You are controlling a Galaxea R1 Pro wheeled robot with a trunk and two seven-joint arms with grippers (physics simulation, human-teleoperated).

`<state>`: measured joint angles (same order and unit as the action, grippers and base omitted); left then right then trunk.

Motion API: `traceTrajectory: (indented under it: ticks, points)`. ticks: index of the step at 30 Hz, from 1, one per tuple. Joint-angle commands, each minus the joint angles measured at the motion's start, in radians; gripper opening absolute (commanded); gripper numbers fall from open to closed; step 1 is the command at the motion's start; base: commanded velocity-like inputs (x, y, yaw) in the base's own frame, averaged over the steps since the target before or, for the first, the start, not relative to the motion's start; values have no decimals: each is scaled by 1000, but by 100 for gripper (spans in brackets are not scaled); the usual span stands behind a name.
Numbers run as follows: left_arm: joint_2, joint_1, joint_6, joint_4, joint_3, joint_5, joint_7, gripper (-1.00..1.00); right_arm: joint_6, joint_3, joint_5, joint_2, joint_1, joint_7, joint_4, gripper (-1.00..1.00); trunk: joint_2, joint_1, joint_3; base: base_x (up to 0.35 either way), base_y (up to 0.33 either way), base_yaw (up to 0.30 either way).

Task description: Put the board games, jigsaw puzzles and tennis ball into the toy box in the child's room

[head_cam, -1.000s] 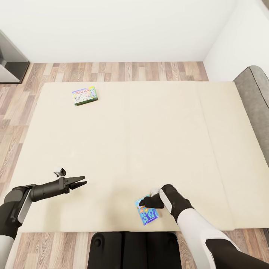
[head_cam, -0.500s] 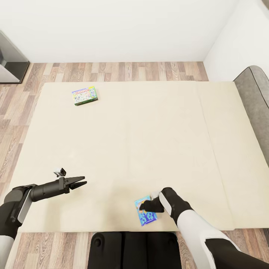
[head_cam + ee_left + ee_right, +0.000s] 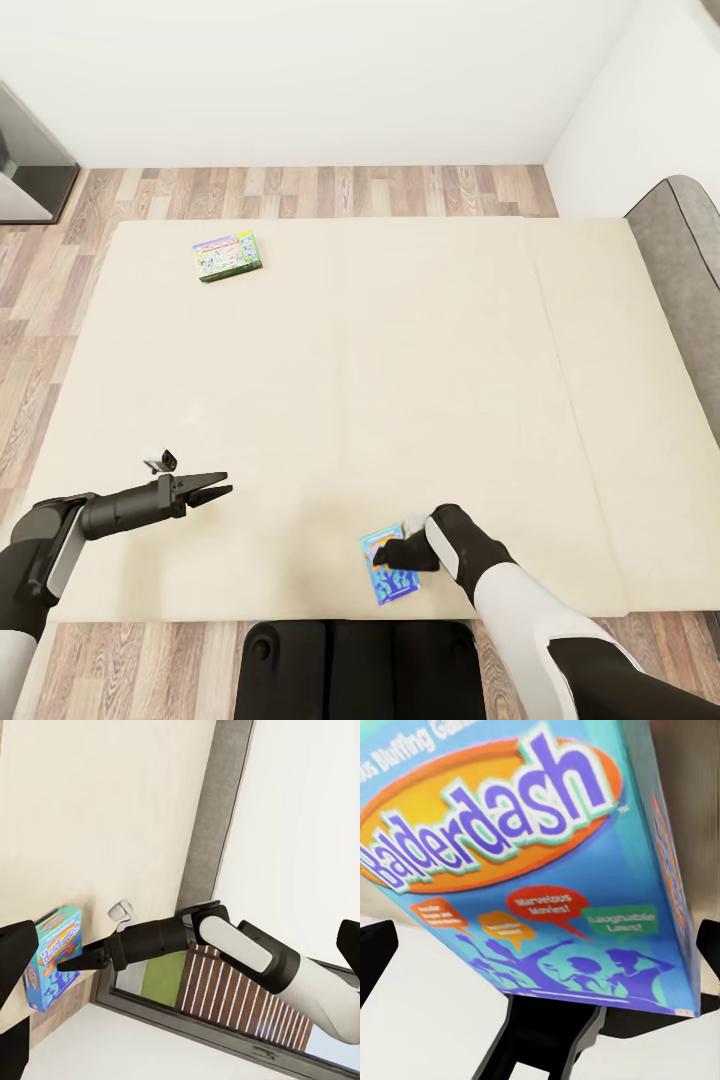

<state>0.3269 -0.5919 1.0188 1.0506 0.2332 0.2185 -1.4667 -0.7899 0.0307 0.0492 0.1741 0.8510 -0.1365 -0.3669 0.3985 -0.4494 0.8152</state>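
Note:
The blue board game [image 3: 392,572] is held up off the bed near the front edge of the cream bed [image 3: 400,380]. My right gripper [image 3: 388,553] holds it between its fingers. Up close, the right wrist view gives the blue "Balderdash" box [image 3: 532,862] spanning the gap between the two fingers [image 3: 375,952]. From the left wrist, the right gripper [image 3: 73,961] has its tip at that box [image 3: 49,960]. The green-bordered board game [image 3: 227,256] rests at the bed's far left. My left gripper [image 3: 222,490] hangs open over the front left of the bed, holding nothing.
A grey headboard [image 3: 685,290] bounds the bed on the right. Wood-plank floor [image 3: 330,190] runs behind the bed up to the white wall, with a dark cabinet [image 3: 25,165] at the far left. My dark base [image 3: 350,650] stands against the bed's front edge.
My right gripper has shifted slightly toward the bed's front edge, with the blue board game. The left arm and the green-bordered game have not moved.

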Motion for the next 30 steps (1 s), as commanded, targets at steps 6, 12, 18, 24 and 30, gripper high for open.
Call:
traceTrajectory:
  ticks: [6,12,18,24,30]
  points:
    - [1,0,11,0,0,1,-3,100,30,2,3,0,0,2,0,100,2,-1,1,0,0,0]
    - [2,0,11,0,1,1,-3,100,35,-2,3,0,0,3,12,100,2,-1,1,0,0,0]
    - [5,0,11,0,1,1,-3,100,30,-4,3,0,0,2,15,100,2,-1,1,0,0,0]
    - [6,0,11,0,0,1,-3,100,28,-5,3,0,0,1,16,100,2,-1,1,0,0,0]
    - [7,0,11,0,1,1,-3,100,34,-4,3,0,-1,-2,16,100,2,-1,1,0,0,0]
